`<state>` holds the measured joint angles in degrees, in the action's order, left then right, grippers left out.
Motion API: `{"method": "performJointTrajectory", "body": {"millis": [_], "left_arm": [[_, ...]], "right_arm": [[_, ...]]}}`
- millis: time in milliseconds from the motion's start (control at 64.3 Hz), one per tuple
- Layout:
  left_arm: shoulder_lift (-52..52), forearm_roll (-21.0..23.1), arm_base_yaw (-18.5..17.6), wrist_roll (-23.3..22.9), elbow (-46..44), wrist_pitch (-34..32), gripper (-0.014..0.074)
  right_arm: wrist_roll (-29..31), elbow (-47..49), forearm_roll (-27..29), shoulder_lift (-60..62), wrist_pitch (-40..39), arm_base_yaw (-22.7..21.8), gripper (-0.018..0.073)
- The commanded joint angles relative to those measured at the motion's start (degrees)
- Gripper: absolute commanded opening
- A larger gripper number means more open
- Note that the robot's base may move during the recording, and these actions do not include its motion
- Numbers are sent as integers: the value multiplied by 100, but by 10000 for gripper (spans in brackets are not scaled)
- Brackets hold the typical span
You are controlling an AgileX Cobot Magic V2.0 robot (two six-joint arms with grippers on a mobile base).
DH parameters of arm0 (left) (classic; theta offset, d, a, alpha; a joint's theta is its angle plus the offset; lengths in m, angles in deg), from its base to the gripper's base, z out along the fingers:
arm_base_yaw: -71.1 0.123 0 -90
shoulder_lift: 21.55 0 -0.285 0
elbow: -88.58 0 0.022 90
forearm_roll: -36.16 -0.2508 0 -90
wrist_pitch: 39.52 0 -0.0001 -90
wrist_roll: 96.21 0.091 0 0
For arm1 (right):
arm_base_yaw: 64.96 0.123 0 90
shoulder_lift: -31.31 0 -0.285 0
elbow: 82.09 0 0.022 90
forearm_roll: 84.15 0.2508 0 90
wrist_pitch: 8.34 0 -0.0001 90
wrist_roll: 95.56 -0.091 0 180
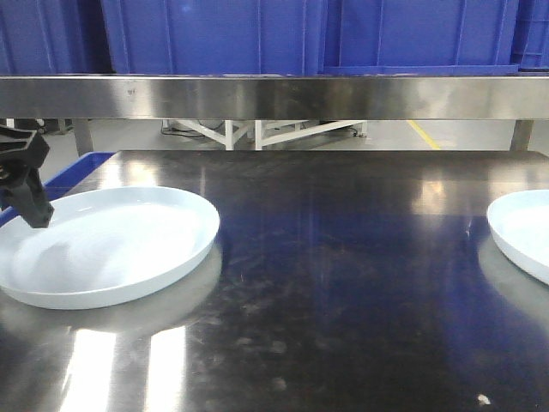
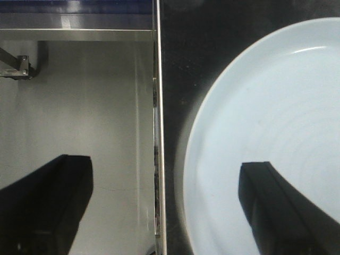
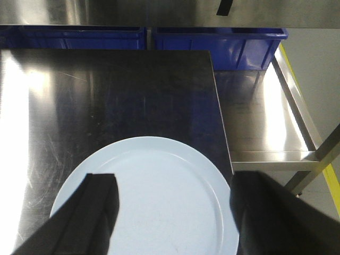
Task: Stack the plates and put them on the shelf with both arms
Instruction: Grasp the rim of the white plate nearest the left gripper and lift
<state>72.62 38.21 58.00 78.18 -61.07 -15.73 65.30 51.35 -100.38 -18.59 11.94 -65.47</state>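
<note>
Two glossy white plates, round and shallow, with a low upturned rim and a faint blue tint, lie well apart on the dark, scuffed, mirror-like steel table (image 1: pixel 343 283). The left plate (image 1: pixel 103 249) sits by the table's left edge. The right plate (image 1: pixel 525 232) sits by the right edge and is cut off by the frame in the front view. They are not stacked, and neither is on the shelf (image 1: pixel 274 96), whose brushed stainless front rail runs flat along the table's far edge with ribbed blue plastic crates (image 1: pixel 214 34) above it.

The left hand (image 2: pixel 164 164) is spread wide and holds nothing. One angular black finger (image 2: pixel 281 212) is over the left plate's smooth inner face, and the other lies past the table's left edge, over a dull grey surface below. Whether the finger touches the plate cannot be told.

The right hand (image 3: pixel 175 178) is also spread wide and grips nothing. Its blocky black fingers sit over the right plate, the outer one at the rim nearest the table's right edge.
</note>
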Motion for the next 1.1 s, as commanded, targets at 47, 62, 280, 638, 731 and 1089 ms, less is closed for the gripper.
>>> {"method": "performJointTrajectory", "body": {"millis": [47, 62, 280, 638, 731, 1089], "left_arm": [[-76, 51, -47, -11, -185, -366, 611], [-74, 51, -47, -11, -185, -366, 611], [54, 51, -47, -11, -185, -381, 597], [151, -31, -47, -11, -185, -453, 380], [151, -113, -47, -11, -185, -453, 81], [-135, -154, -47, -11, -755, -84, 99]], "right_arm": [[17, 225, -132, -6, -387, 6, 550], [17, 225, -132, -6, -387, 6, 550], [17, 225, -132, -6, -387, 6, 550], [17, 225, -132, -6, -387, 6, 550], [17, 225, -132, -6, -399, 6, 550], [17, 225, -68, -6, -466, 6, 550]]}}
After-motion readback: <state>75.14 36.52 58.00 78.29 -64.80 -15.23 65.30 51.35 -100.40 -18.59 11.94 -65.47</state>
